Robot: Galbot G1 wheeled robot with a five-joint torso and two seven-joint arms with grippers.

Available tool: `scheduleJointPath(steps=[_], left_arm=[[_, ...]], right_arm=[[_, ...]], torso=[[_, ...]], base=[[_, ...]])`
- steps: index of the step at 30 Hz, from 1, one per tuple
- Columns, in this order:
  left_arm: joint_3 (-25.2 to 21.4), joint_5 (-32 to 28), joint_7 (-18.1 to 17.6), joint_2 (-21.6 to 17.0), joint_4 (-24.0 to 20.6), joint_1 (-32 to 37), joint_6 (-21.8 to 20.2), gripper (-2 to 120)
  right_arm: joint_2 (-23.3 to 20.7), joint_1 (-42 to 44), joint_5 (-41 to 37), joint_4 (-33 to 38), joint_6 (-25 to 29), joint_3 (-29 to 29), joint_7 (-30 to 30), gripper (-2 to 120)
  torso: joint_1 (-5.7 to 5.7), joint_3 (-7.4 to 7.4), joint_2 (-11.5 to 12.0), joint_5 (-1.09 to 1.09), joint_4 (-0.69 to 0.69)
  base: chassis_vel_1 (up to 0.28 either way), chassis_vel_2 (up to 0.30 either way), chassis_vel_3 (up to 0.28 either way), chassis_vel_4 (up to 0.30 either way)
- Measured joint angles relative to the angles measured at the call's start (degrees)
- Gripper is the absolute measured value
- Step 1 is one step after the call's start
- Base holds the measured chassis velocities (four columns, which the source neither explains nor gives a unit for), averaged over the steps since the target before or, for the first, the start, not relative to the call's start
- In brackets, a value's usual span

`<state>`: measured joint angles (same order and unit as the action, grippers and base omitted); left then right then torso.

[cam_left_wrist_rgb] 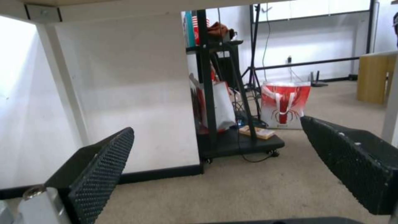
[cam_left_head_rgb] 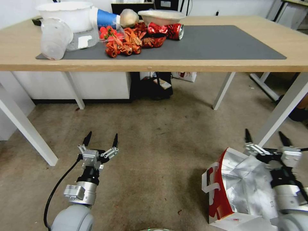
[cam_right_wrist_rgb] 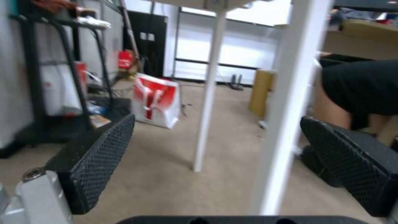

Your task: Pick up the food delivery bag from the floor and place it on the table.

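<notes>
Bag: the large white paper food delivery bag with red sides and crumpled silver foil lining stands on the floor at the robot's right, mouth gaping upward and one flat white handle drooping down its red side.
Floor: the worn brownish-grey carpet carries the bag's full weight; nothing has lifted yet.
Right gripper: the right gripper hangs over the far rim of the bag's mouth, black fingers spread wide and closed on nothing. Its wrist camera looks past a white table leg instead of into the bag, so the arm seems, as far as can be judged, to sit above the opening rather than down at a handle.
Left gripper: the left gripper hovers low over bare carpet, well apart from the bag, fingers likewise splayed and empty; it reads as waiting.
Table: the big light-wood tabletop on white legs with its dark grey rectangular mat lies ahead and above. The mat's right part is free, a sensible landing place.
Clutter: white plastic tubs, red crayfish shells and a crushed red can crowd the left end, which is presumably why the bag belongs further right.
Step in hand: judged as lining up for the grasp.
</notes>
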<state>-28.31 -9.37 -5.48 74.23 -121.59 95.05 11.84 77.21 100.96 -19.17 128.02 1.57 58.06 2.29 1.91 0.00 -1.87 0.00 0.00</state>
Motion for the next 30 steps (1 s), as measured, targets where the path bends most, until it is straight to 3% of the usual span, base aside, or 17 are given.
scheduleJointPath(steps=[12,30], left_arm=[[-0.1,0.0,0.0,0.2,3.1,-0.9,0.2,100],[-1.1,-1.0,-0.7,0.1,4.6,-1.5,0.3,100]], right_arm=[[-3.0,-0.9,-3.4,-6.9,2.5,6.9,4.0,100],[-4.5,-4.6,0.5,-15.6,4.5,8.9,10.4,100]], torso=[[0.02,0.0,-0.1,0.01,0.0],[0.02,0.0,-0.1,0.01,0.01]], base=[[0.0,0.0,0.0,0.0],[0.0,0.0,0.0,0.0]])
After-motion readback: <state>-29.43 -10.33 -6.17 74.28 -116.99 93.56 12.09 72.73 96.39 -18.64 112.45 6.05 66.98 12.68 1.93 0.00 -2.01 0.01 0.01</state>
